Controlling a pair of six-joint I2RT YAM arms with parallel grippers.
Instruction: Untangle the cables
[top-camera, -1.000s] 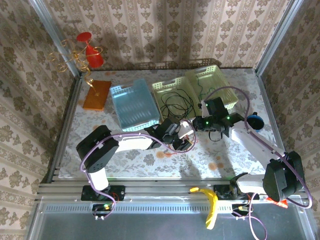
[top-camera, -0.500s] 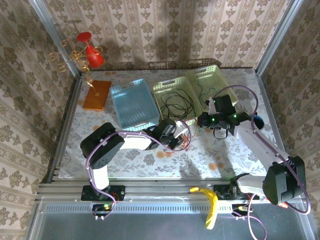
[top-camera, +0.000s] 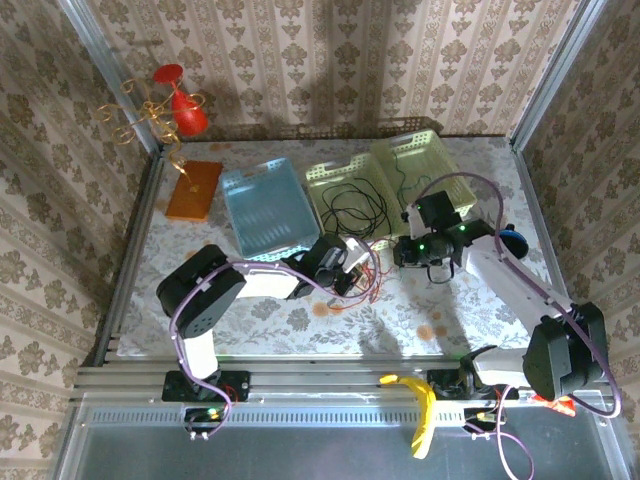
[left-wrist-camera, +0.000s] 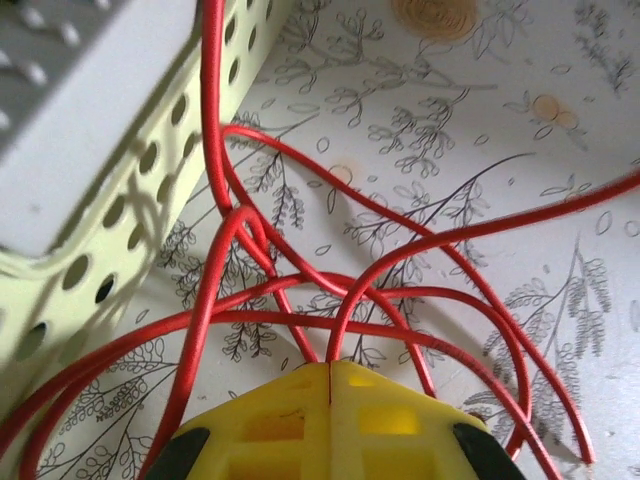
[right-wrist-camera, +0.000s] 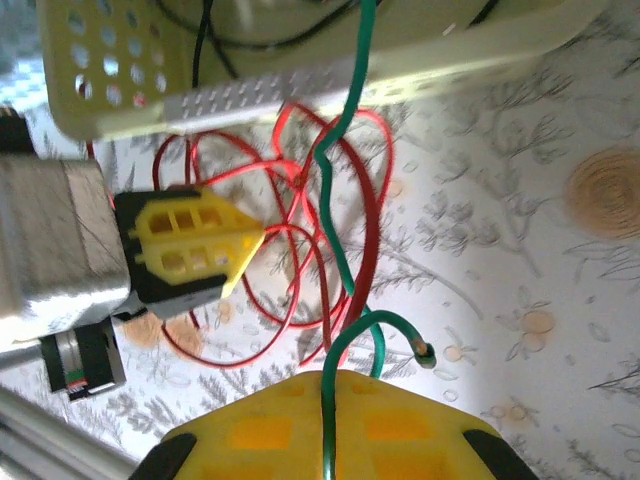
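The cables (right-wrist-camera: 350, 290) look half sorted (black cable (top-camera: 350, 206) in a basket (top-camera: 335, 168)): the red cable (left-wrist-camera: 209, 100), pinched by the left fingers (left-wrist-camera: 270, 420), crosses the green cable (right-wrist-camera: 335, 230) pinched by the right fingers (right-wrist-camera: 260, 430).

Three baskets stand in a row at the back of the worktop (top-camera: 300, 315): left basket (top-camera: 268, 210), middle basket (top-camera: 340, 180), right basket (top-camera: 425, 160). A board (top-camera: 193, 190) lies left of them. The first cable (top-camera: 350, 207) lies in the middle basket. The second cable (left-wrist-camera: 300, 300) lies on the worktop just before that basket, pinched in the jaws of the left gripper (left-wrist-camera: 330, 375). The right gripper (right-wrist-camera: 325, 385), just right of it, pinches the third cable (right-wrist-camera: 345, 260), which crosses over the second toward the baskets.
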